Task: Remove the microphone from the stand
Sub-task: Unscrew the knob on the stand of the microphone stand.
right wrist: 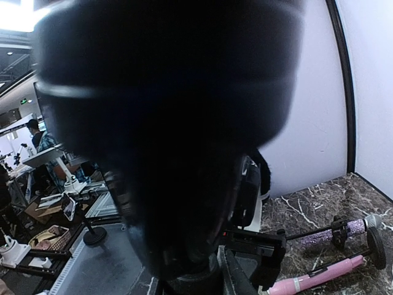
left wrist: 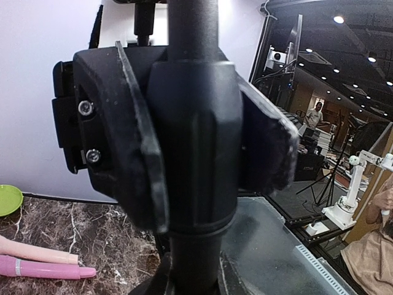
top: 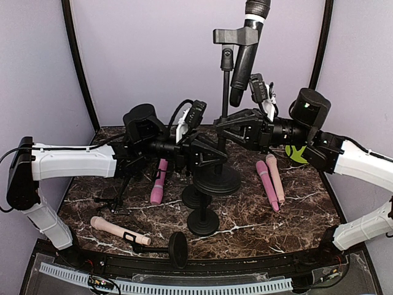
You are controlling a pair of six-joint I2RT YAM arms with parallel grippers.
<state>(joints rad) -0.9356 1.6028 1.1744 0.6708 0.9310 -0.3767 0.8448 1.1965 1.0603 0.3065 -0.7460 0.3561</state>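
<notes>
A black microphone [top: 245,55] sits tilted in the clip at the top of a black stand [top: 225,92], high at the back centre. The stand's round base [top: 216,179] is held up above the marble table. My left gripper [top: 210,153] is shut on the stand's pole low down, just above the base; in the left wrist view the pole [left wrist: 193,184] fills the middle between my left gripper [left wrist: 193,273] jaws. My right gripper [top: 226,126] is shut on the pole's thick collar a little higher, its fingers [left wrist: 138,147] pressed on both sides. In the right wrist view the collar [right wrist: 172,123] hides the right gripper [right wrist: 206,276].
Pink microphones lie on the table: one left of the base [top: 158,181], one near the front left [top: 120,230], two on the right [top: 270,181]. Two smaller black stands [top: 202,221] stand in front, another lies tipped [top: 175,249]. A green dish [top: 298,153] sits behind the right arm.
</notes>
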